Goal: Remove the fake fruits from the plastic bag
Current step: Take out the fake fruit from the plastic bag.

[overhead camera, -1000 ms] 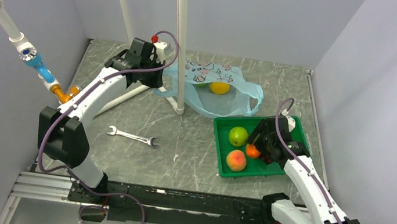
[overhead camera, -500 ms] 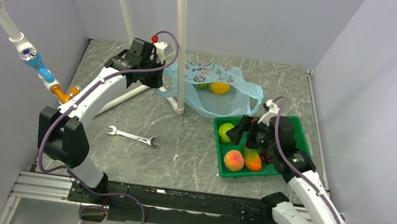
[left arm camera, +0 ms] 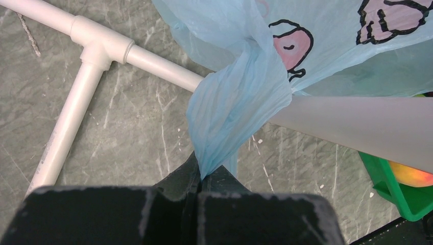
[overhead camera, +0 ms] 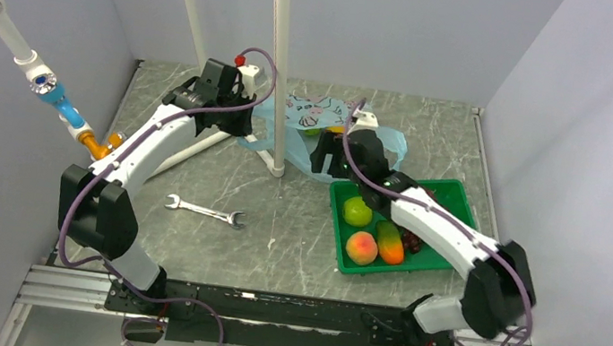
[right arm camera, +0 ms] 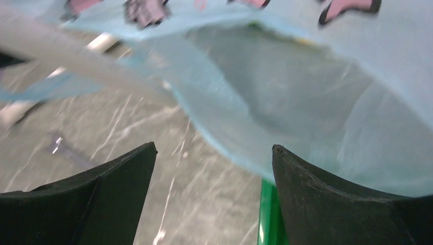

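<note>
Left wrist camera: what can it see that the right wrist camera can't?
Only the left wrist view shows the left tool shut on a pinch of the bag, a white pipe joint on the table, and one fruit in the tray. Only the right wrist view shows the right tool, open and empty, facing the bag's open mouth. Both show the blue bag with pink drawings, the green tray and the grey table.

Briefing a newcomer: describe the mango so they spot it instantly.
On the grey table, find the rigid green plastic tray. Inside, the plastic mango lies between the round peach and dark grape bunch, the only elongated fruit, orange-red with a green end.
</note>
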